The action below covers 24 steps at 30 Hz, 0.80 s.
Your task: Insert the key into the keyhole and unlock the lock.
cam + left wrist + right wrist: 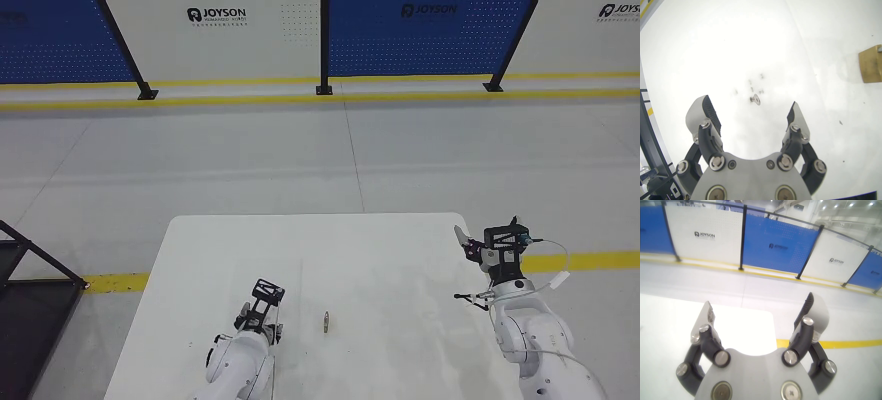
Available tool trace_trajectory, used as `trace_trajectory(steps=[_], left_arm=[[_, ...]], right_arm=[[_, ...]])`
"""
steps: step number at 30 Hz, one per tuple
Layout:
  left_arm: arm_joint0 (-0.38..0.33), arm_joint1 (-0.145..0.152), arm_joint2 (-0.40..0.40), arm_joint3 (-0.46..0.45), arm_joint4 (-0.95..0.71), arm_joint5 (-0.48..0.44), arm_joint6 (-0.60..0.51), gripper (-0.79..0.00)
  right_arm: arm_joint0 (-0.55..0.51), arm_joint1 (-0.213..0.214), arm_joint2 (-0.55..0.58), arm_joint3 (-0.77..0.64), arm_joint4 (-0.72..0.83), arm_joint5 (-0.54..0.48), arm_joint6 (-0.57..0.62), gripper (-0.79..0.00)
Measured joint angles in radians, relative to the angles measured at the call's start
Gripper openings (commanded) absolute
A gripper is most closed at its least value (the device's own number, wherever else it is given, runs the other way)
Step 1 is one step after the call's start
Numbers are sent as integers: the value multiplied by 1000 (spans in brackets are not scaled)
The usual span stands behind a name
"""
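Barely begun: key loose on table just ahead of wide-open, empty left claw, lock lower centre of top view, right claw likewise agape and empty; pickup, insertion, turning all remaining.

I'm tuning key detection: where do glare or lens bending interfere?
Left wrist view: glare washes out the table around the key, which casts a small dark shadow; a soft shadow lies beside the lock. Right wrist view: lens distortion bows the fence.
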Motion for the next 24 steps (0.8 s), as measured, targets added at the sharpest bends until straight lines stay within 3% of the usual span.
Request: trace_trajectory(steps=[12,24], left_arm=[[-44,-21,22,58,12,66,-30,-480],[-43,-31,9,62,12,71,-26,-631]], right_arm=[[0,0,0,0,0,0,0,0],[0,0,0,0,0,0,0,0]])
